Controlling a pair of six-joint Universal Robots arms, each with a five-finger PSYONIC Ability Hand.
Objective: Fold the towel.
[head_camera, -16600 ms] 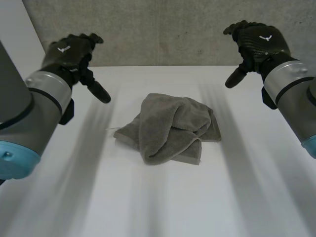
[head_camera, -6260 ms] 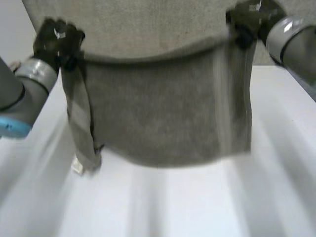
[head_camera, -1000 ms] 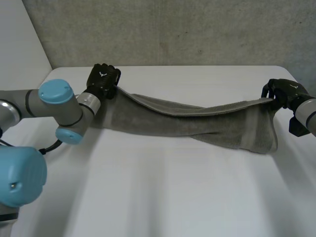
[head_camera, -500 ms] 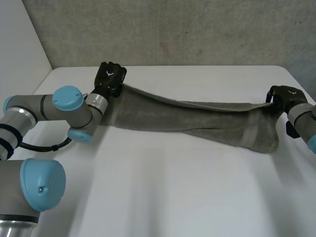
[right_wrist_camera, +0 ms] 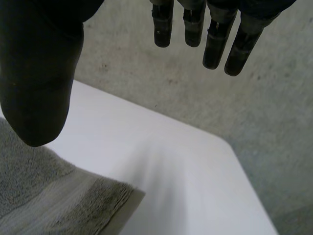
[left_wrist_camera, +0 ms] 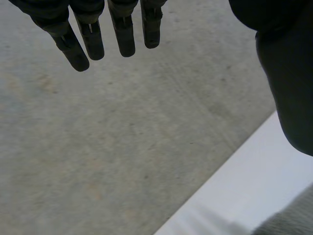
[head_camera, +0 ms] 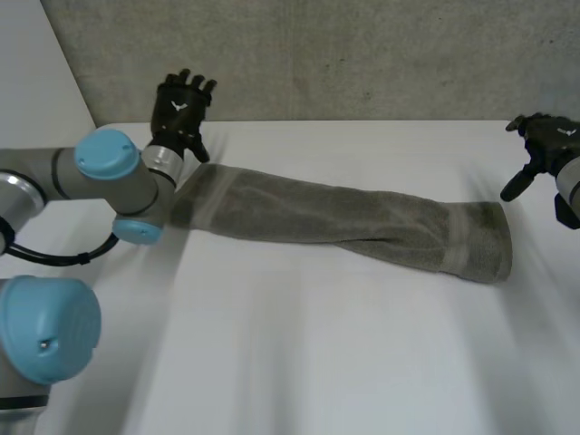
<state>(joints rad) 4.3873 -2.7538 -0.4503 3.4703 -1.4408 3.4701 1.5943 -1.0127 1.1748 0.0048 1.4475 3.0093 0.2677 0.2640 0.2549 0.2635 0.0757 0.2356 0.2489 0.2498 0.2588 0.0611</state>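
Observation:
A grey towel (head_camera: 340, 222) lies flat on the white table (head_camera: 299, 362) as a long folded band, running from the far left down to the right. My left hand (head_camera: 179, 107) is raised just above and behind the band's left end, fingers (left_wrist_camera: 122, 34) straight and spread, holding nothing. My right hand (head_camera: 544, 145) hovers off the band's right end, above the table's right edge, fingers (right_wrist_camera: 215, 44) straight, thumb apart. A corner of the towel (right_wrist_camera: 58, 196) lies below the right thumb; another bit of towel (left_wrist_camera: 293, 220) shows under the left thumb.
A grey concrete wall (head_camera: 344, 54) rises right behind the table's far edge. The table's right corner (right_wrist_camera: 234, 161) is close to my right hand. My left arm (head_camera: 100, 181) reaches across the near-left part of the table.
Both hands have let go of the towel's ends and lifted away with fingers straightened. The towel has dropped flat onto the table.

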